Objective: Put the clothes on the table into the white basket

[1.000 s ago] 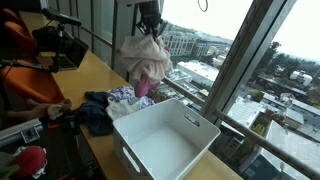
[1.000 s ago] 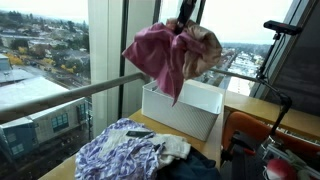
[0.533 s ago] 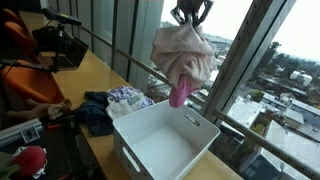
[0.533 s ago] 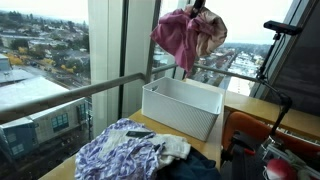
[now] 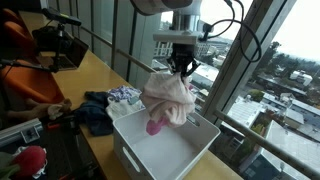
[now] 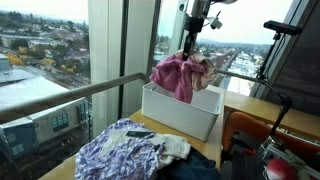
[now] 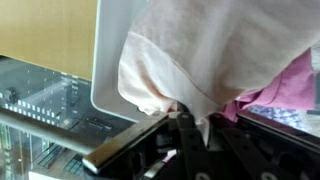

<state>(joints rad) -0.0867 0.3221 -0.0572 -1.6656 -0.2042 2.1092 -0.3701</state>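
The gripper [image 5: 181, 66] pinches the pink clothes [image 5: 167, 98] by their bunched top; seemingly soft and light (apt to snag), they sag over the white basket [image 5: 140, 158].

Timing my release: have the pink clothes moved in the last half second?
Yes. The pink clothes have dropped from well above the white basket to its rim, lower end dipping inside.

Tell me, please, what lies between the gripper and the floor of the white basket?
A bundle of pink and beige clothes hangs from the gripper, and its lower end reaches down into the white basket. Both exterior views show this.
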